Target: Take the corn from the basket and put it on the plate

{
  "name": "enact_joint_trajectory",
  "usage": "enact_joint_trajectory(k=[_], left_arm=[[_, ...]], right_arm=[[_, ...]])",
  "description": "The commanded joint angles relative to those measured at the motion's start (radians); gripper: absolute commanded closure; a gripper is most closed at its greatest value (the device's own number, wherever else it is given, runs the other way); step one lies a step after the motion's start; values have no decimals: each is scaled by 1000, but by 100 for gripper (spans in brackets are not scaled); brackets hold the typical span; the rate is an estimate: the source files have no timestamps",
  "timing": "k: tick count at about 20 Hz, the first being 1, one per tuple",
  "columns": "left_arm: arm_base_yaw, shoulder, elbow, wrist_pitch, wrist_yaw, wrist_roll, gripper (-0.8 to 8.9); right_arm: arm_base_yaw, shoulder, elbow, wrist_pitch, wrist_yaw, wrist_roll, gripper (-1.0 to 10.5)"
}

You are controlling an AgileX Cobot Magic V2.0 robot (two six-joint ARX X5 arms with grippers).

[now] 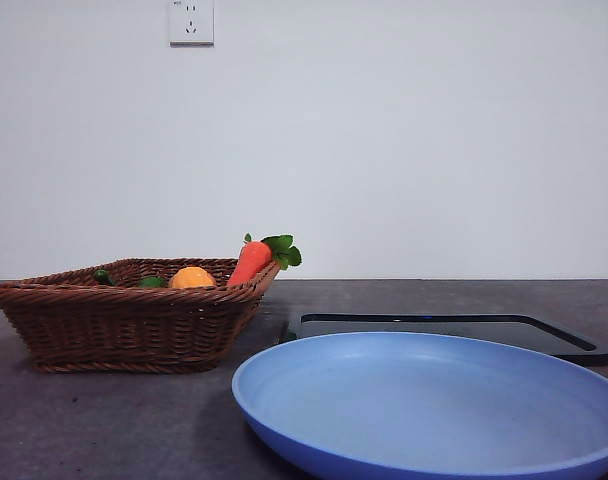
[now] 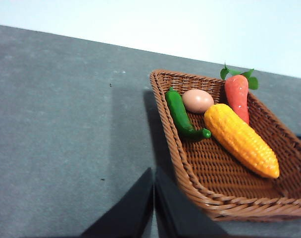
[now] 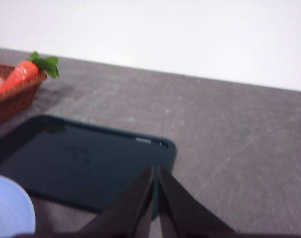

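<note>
The orange-yellow corn (image 2: 242, 140) lies lengthwise inside the brown wicker basket (image 2: 190, 168); from the front only its rounded top (image 1: 192, 277) shows above the basket rim (image 1: 124, 296). The light-blue plate (image 1: 434, 400) sits empty at the front right, and a sliver of it shows in the right wrist view (image 3: 9, 210). My left gripper (image 2: 154, 181) is shut, hovering over the table just outside the basket's near corner. My right gripper (image 3: 155, 181) is shut above the black tray's edge. Neither arm appears in the front view.
In the basket with the corn lie a red-orange carrot with green leaves (image 2: 237, 94), a green pepper (image 2: 181, 115) and a pinkish-tan egg-shaped item (image 2: 197, 100). A flat black tray (image 1: 454, 330) lies behind the plate. A white wall closes off the back of the dark grey table.
</note>
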Motion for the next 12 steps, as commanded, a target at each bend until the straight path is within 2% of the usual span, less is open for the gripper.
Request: enact_joint_trajectory(k=[1, 5, 10, 12], left_arm=[[2, -2, -23, -14, 4, -79, 807], [2, -2, -23, -13, 4, -149, 807], [2, -2, -20, -14, 14, -275, 807], [2, -2, -11, -14, 39, -314, 807]], right_arm=[[1, -3, -6, 31, -6, 129, 945], [1, -3, -6, 31, 2, 306, 945], [1, -3, -3, 27, -9, 446, 945], [1, -3, 5, 33, -37, 488, 945]])
